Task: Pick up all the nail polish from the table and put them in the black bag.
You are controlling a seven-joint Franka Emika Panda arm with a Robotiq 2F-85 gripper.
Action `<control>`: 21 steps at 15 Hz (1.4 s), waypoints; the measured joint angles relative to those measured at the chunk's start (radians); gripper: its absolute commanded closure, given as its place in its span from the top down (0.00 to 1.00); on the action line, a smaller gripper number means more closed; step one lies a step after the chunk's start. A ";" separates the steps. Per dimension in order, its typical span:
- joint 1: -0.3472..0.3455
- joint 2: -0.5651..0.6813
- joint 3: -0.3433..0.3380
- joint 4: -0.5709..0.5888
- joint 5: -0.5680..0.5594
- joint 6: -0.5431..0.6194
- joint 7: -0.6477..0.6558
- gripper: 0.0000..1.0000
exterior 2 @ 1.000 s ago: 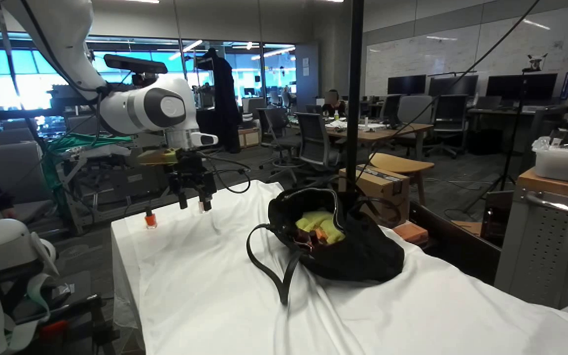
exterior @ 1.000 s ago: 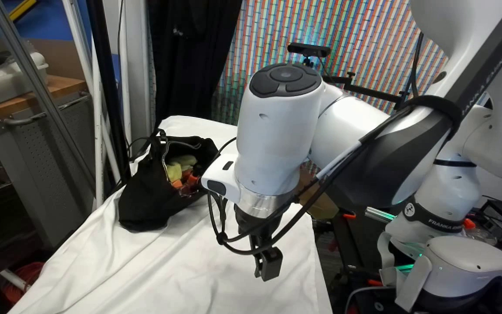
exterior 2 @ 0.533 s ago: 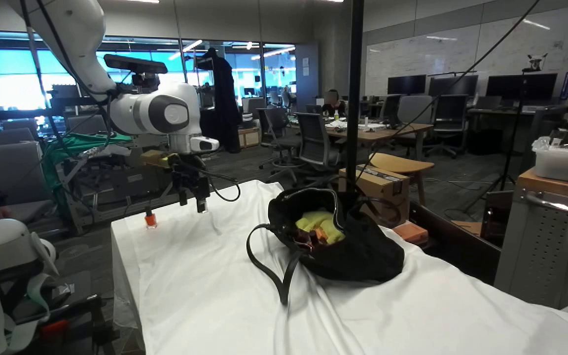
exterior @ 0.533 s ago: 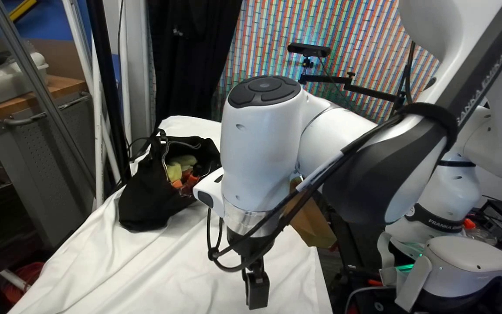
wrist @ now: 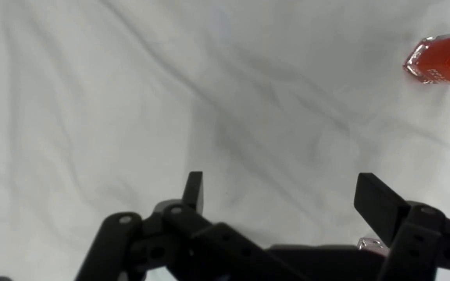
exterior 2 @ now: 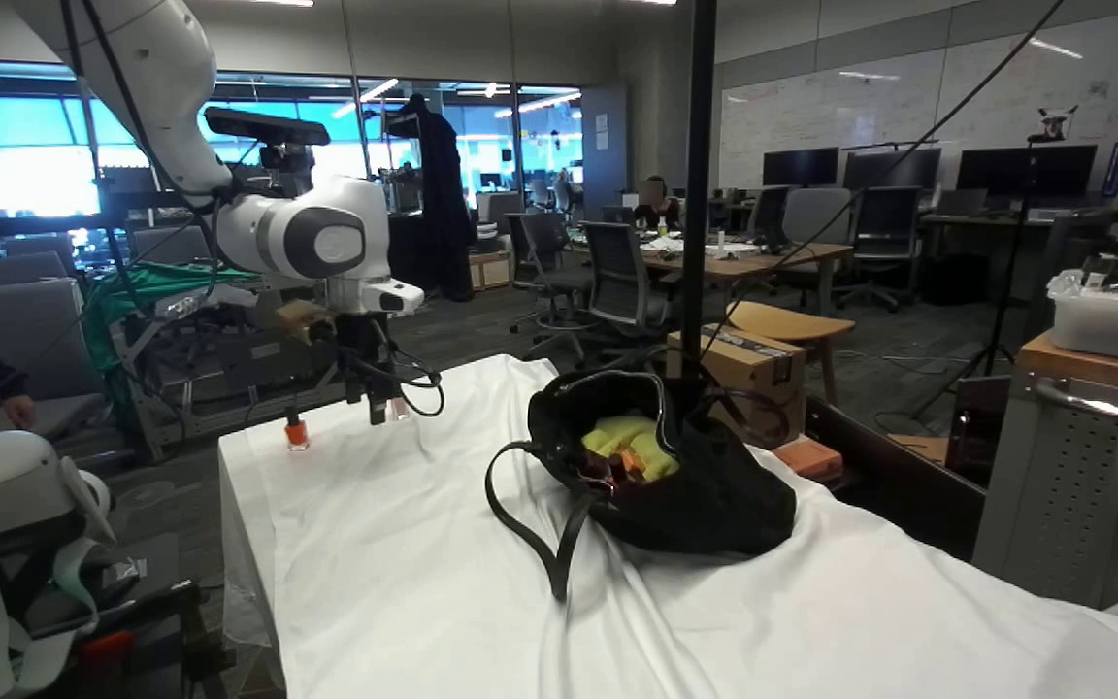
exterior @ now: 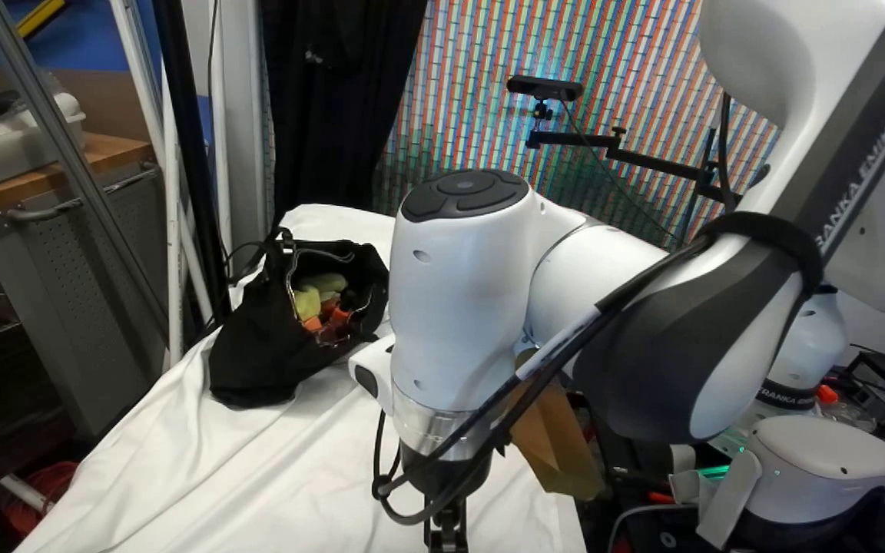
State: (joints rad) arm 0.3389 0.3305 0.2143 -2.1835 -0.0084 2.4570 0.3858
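**Nail polish point(wrist: 440, 60): two bottles out on the table point(exterior 2: 404, 582), fingers point(wrist: 383, 203) wide, nothing held**

Gripper point(wrist: 279, 191) points down over the white cloth point(wrist: 131, 117). Fingers spread far apart; wrist view shows just cloth between them. The tips are up off the cloth.

Pale bottle point(wrist: 372, 246): glassy, pinkish, mostly hidden behind the right finger in the wrist view. Can't tell if the two touch.

Red bottle point(exterior 2: 297, 434): upright, black cap, near the far left corner of the table in an exterior view, left of the gripper and apart from it. In the wrist view it sits far right, cap cut by the frame.

Arm point(exterior: 465, 307): comes in from the right in an exterior view, wrist roughly vertical.

Bag point(exterior 2: 705, 505): black, slouched on the cloth, mouth open, well right of the gripper in an exterior view. Inside: yellow-green stuff point(exterior 2: 625, 433) plus orange and dark red bits point(exterior 2: 608, 471); can't tell what those are. Handle point(exterior 2: 559, 573) trails onto the cloth on the near side.

Further out: carton point(exterior 2: 763, 379) on the far side of the bag, cart point(exterior 2: 1054, 466) to the right, chairs point(exterior 2: 617, 272) far back.
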 measured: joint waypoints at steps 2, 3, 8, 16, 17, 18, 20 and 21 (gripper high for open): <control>0.013 0.013 0.000 0.001 0.012 0.024 0.048 1.00; 0.021 0.019 0.000 0.001 0.012 0.037 0.081 1.00; 0.089 0.048 -0.020 0.001 0.009 0.097 0.271 1.00; 0.182 0.080 -0.040 0.004 -0.031 0.104 0.475 1.00; 0.188 0.081 -0.040 0.004 -0.032 0.104 0.483 1.00; 0.194 0.082 -0.040 0.004 -0.034 0.104 0.491 1.00; 0.203 0.083 -0.037 0.004 -0.038 0.104 0.499 1.00; 0.207 0.084 -0.035 0.004 -0.039 0.104 0.501 1.00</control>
State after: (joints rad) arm 0.5457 0.4145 0.1796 -2.1792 -0.0472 2.5614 0.8867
